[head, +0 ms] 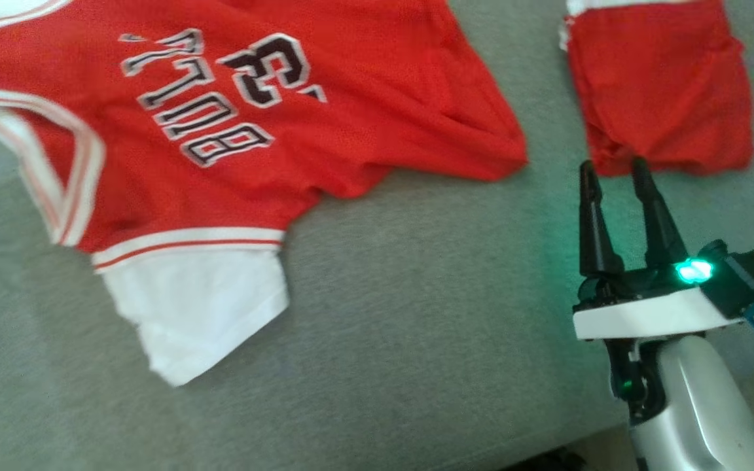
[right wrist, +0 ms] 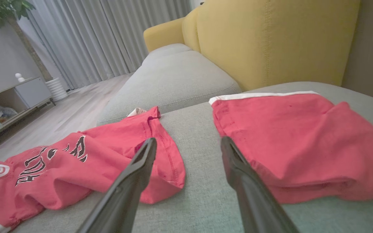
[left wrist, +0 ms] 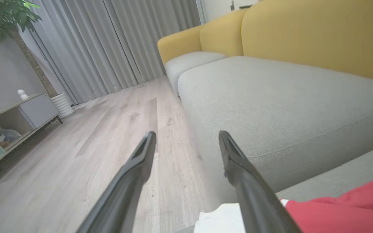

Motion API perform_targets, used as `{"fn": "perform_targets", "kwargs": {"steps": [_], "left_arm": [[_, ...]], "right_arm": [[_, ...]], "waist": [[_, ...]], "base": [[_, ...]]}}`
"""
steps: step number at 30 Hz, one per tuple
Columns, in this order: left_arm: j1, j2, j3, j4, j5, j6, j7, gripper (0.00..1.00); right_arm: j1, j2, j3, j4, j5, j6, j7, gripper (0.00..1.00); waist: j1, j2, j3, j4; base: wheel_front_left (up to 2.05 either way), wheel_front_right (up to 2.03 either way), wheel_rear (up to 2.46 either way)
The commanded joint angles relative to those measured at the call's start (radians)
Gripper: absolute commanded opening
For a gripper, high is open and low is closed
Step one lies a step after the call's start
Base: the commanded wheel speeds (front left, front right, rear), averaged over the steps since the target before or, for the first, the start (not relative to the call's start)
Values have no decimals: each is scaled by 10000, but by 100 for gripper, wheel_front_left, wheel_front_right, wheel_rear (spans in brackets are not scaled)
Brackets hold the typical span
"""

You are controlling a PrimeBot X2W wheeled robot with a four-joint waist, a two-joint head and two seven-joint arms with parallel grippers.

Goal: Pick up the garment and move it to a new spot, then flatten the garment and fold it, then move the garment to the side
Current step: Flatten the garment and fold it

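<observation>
The garment [head: 252, 118] is a red jersey with black-and-white lettering and a white sleeve, lying spread and rumpled on the grey sofa seat [head: 416, 314]. My right gripper [head: 612, 165] stands open at the lower right, with nothing between its fingers. Its tips are just short of a folded red piece [head: 662, 85]. In the right wrist view my right gripper [right wrist: 189, 142] points between the jersey's hem [right wrist: 160, 168] and the folded piece [right wrist: 296, 139]. My left gripper [left wrist: 187, 134] is open and empty, pointing out over the floor, with the jersey's red cloth [left wrist: 342, 210] and white sleeve [left wrist: 219, 220] beside its right finger.
The sofa's yellow backrest [right wrist: 264, 42] rises behind the seat. A second grey cushion [left wrist: 287, 103] lies beyond the left gripper. Wooden floor [left wrist: 92, 145], a low cabinet [left wrist: 15, 119], a potted plant [left wrist: 5, 13] and grey curtains [left wrist: 115, 42] are off the seat's edge.
</observation>
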Motion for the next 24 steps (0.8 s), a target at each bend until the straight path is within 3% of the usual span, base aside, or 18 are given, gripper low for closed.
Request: {"fn": "perform_targets", "kwargs": {"steps": [1, 13, 19, 24], "left_arm": [[249, 163, 488, -479, -207, -15, -137, 100], [4991, -955, 1866, -4549, -518, 847, -172, 100], [7738, -1370, 2155, -5828, -697, 1282, -172, 100], [8795, -1540, 2525, -6475, -673, 1541, -173, 100]], "right_arm": [[-127, -37, 34, -181, -178, -9, -107, 100], [237, -37, -586, 476, -592, -9, -107, 100], [482, -37, -439, 643, -482, -9, -107, 100], [561, -37, -354, 597, -414, -9, -107, 100]], "waist": [[0, 0, -577, 765], [0, 0, -2171, 2694], [0, 0, -2599, 2796], [0, 0, -2580, 2662]], "base": [[0, 0, 0], [0, 0, 0], [0, 0, 0], [0, 0, 0]]}}
